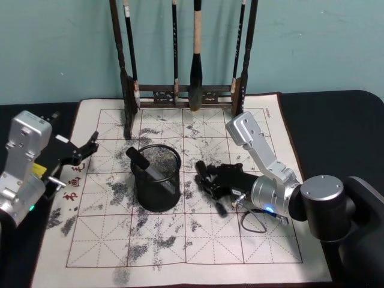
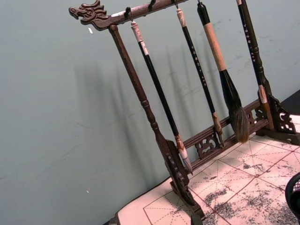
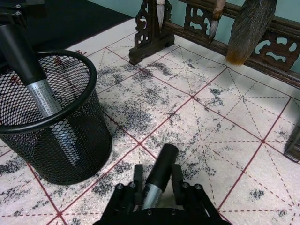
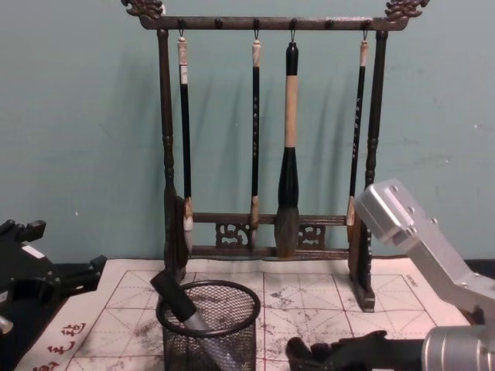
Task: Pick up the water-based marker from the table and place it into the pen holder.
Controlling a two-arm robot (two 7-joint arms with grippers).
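Right pincer straddles the black-capped silver marker beside the black wire-mesh pen holder; a shallow lift could clip its rim. Left pincer sits parked.

A calligraphy practice desk: beyond the fingers of the right gripper stands a carved brush rack hung with brushes, and an ink-blotched gridded mat lies beneath them.

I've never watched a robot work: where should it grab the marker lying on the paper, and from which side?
Likely the silver barrel behind the black cap, from above, across its width: the marker lies flat and the right tool straddles it there. The left tool is parked at left.
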